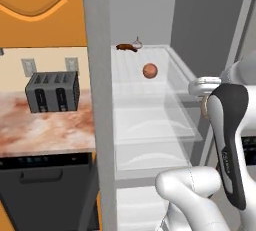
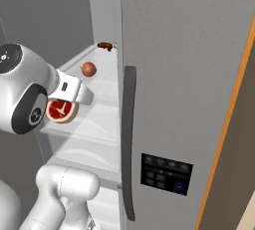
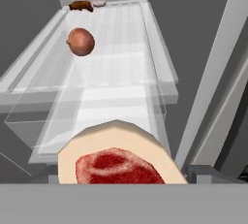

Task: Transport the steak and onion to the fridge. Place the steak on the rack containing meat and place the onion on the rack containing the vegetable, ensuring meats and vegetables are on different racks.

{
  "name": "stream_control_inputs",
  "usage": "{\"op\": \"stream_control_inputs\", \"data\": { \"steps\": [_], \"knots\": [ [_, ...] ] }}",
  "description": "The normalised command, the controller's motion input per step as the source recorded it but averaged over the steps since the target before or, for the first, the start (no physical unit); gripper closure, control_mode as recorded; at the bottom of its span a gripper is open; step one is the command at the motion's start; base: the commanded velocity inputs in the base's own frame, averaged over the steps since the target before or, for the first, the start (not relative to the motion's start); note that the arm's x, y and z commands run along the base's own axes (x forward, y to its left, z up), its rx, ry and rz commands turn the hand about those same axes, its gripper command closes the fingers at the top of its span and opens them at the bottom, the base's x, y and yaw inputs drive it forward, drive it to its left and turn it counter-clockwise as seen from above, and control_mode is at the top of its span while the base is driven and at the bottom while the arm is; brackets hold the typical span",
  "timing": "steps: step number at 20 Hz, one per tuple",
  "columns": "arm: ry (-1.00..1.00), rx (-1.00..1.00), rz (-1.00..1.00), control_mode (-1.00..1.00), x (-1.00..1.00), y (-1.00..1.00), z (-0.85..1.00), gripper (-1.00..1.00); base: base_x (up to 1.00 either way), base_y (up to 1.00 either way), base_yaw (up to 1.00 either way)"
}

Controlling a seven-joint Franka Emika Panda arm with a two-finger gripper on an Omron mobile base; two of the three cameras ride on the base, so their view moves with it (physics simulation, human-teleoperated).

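Observation:
The fridge [image 1: 100, 105] stands open, with a white interior and clear shelves [image 3: 121, 48]. The onion [image 1: 150, 70] [image 2: 88, 68] [image 3: 80, 41], a smooth reddish-brown ball, lies on the upper clear shelf. At the back of that same shelf are a dark brown piece of meat [image 3: 81, 6] and a small whitish bulb [image 3: 99, 0]. My gripper [image 2: 67, 99] is shut on the steak [image 2: 61, 111] [image 3: 118, 162]. It holds the steak, red top and tan rim, in front of the lower shelves, at the fridge opening. The fingertips show on either side of the steak.
The grey fridge door [image 2: 184, 74] with its long handle [image 2: 129, 139] and dark control panel [image 2: 167, 174] stands close on the right. To the left are a marble counter [image 1: 45, 130] with a toaster [image 1: 52, 91] and a black dishwasher [image 1: 45, 190] below it.

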Motion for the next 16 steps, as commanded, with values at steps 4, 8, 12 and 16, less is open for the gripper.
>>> {"op": "stream_control_inputs", "data": {
  "steps": [4, 8, 12, 16],
  "knots": [
    [0.0, 0.0, 0.0, 1.0, 0.0, 0.0, 0.0, 1.0, 0.31, 0.07, 0.17],
    [0.0, 0.0, 0.0, 1.0, 0.0, 0.0, 0.0, 1.0, 0.02, 0.11, 0.17],
    [0.0, 0.0, 0.0, 1.0, 0.0, 0.0, 0.0, 1.0, 0.14, 0.0, 0.19],
    [-0.07, 0.0, 0.12, -1.0, 0.41, 0.0, 0.0, 1.0, 0.0, 0.0, 0.0]
  ]
}}
